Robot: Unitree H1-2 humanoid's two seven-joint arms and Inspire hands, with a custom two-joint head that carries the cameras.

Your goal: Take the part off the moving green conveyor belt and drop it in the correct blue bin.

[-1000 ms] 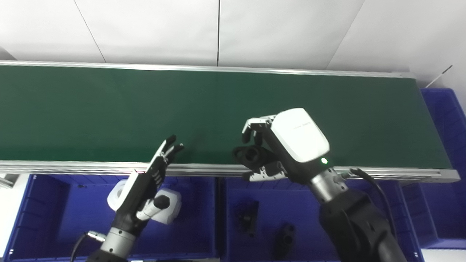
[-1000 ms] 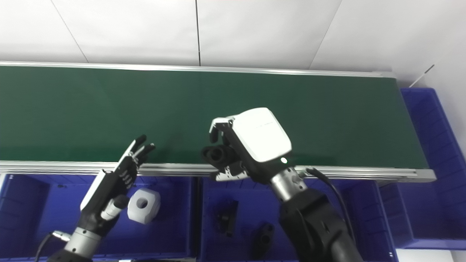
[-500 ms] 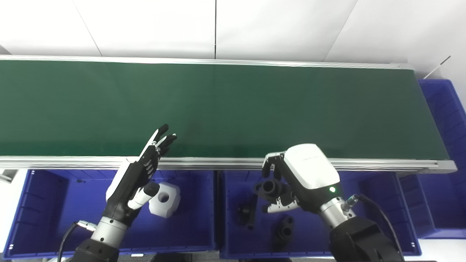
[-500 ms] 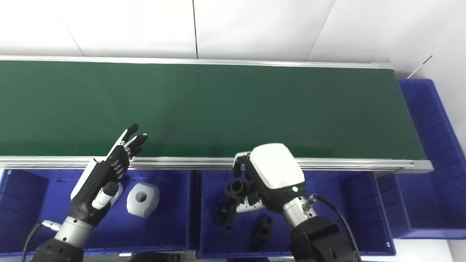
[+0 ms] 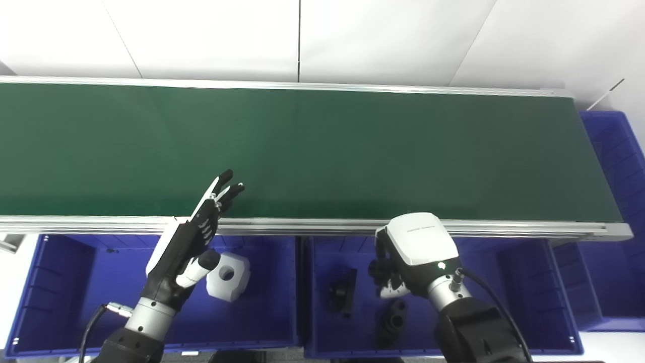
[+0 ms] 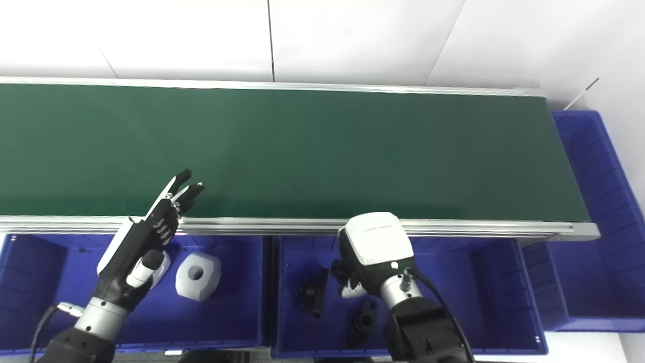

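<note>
Now lowered into the middle blue bin [image 5: 524, 282] with the right hand [image 5: 410, 257], off the green conveyor belt [image 5: 322, 151]; knuckles hide the black part, so grip state cannot be told. Probably at release, beside two black parts [image 5: 342, 295]. Left hand [image 5: 189, 247] spread, empty.

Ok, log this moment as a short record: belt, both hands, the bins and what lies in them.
belt: green belt, spans the view
left: left hand open, fingers straight, tips over the belt's near edge
right: right hand palm down over the middle bin; what it grips is hidden
left bin: white part
middle bin contents: upper black part, lower black part
</note>
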